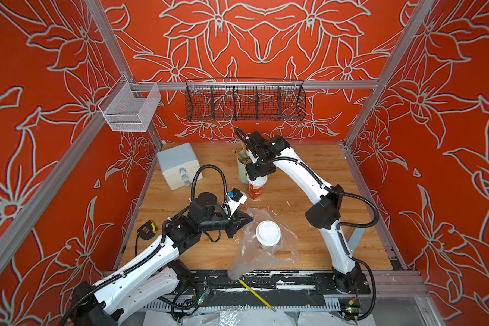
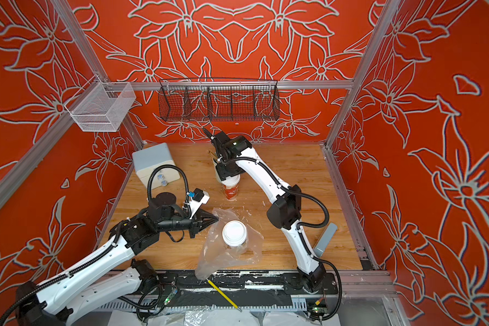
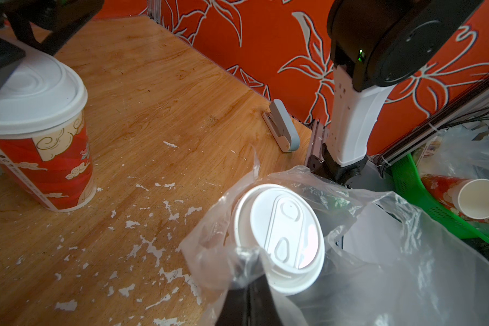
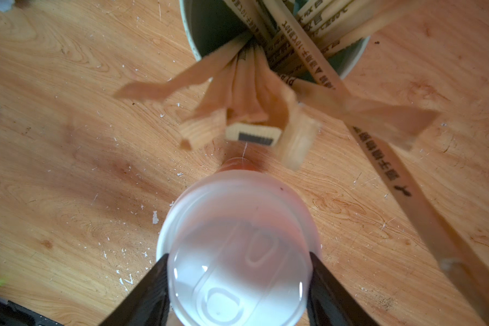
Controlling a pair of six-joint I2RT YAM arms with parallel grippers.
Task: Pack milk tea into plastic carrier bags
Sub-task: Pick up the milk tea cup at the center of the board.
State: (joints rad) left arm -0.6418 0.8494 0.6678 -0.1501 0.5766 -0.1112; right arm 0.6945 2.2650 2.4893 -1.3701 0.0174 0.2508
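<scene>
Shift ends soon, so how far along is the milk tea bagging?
Done: one cup stands inside the bag. In hand: left tool pinches the bag's edge; right tool straddles the lid of the second cup. Left: bagging that cup.

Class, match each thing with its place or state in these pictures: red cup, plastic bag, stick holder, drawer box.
Things:
1. red cup
2. plastic bag
3. stick holder
4. drawer box

Places or states:
A. pinched by the shut left gripper
B. at the far left corner of the table
C. between the fingers of the right gripper
D. pale green, with wooden sticks in it

Pairs: 1-C, 2-A, 3-D, 4-B
</scene>
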